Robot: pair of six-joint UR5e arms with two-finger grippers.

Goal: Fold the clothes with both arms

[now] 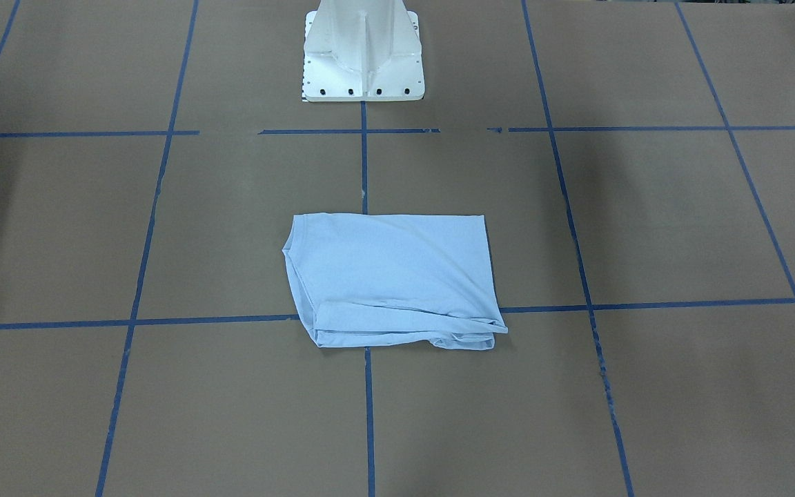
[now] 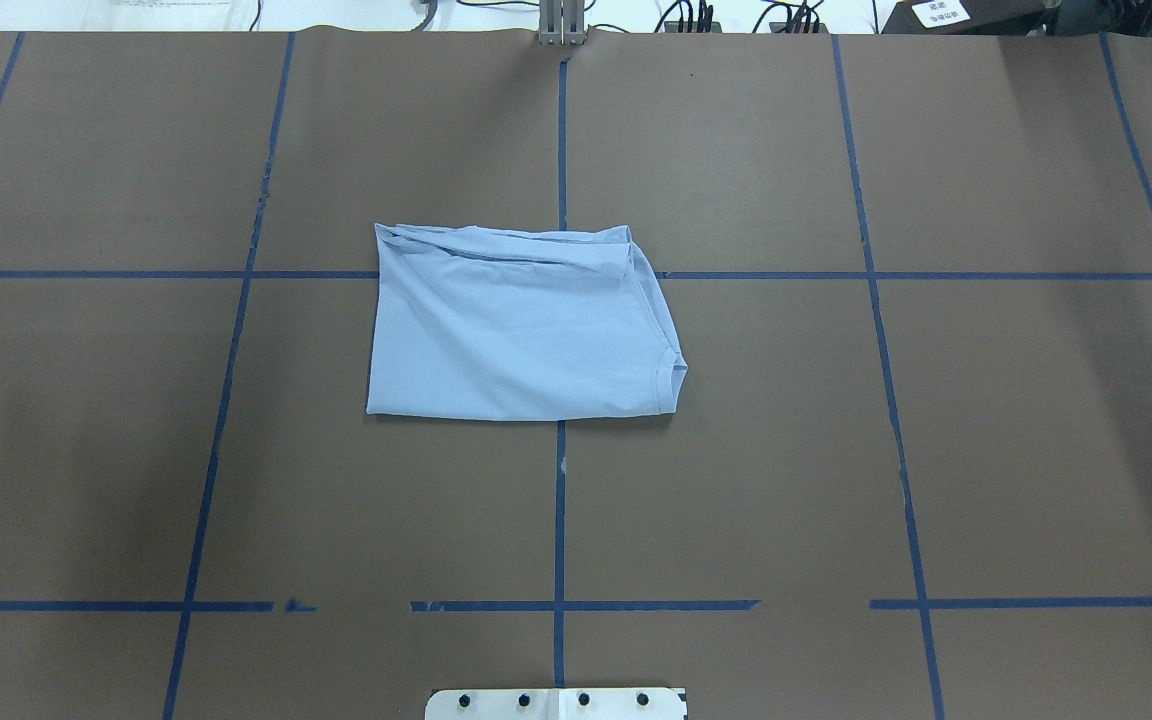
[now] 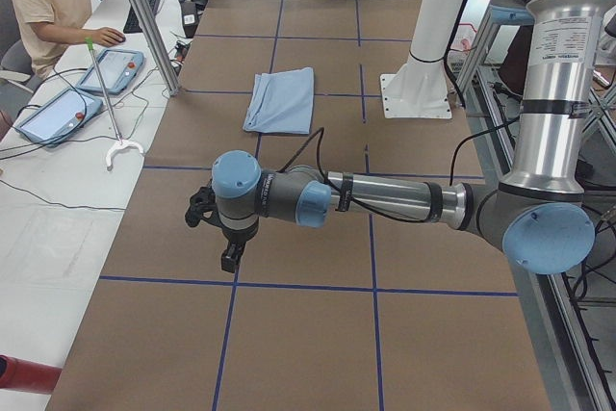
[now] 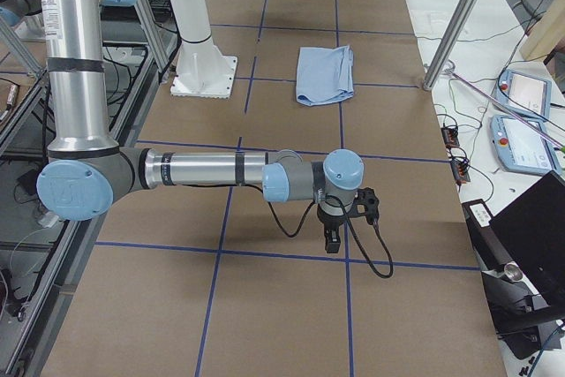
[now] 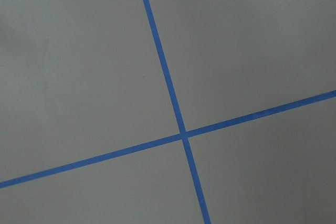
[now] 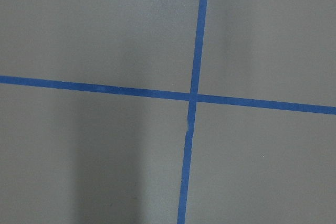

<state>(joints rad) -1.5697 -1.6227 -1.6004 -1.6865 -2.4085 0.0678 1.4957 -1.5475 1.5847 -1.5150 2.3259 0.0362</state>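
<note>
Item: T-shirt [image 2: 521,335], folded. Left gripper [image 3: 231,259], right gripper [image 4: 332,240]: well apart from it; I cannot tell jaw state. Risk: regrasping could drag loose layered edge, undoing fold.

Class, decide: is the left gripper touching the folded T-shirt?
Apart. In the exterior left view, bare table separates the left gripper from the T-shirt.

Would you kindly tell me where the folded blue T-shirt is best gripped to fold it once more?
Probably the T-shirt by the two corners of its straight edge on the robot's left, coming in low from that side. That edge lies flat and square, while the right side bulges round the collar and the far edge shows loose layers.
</note>
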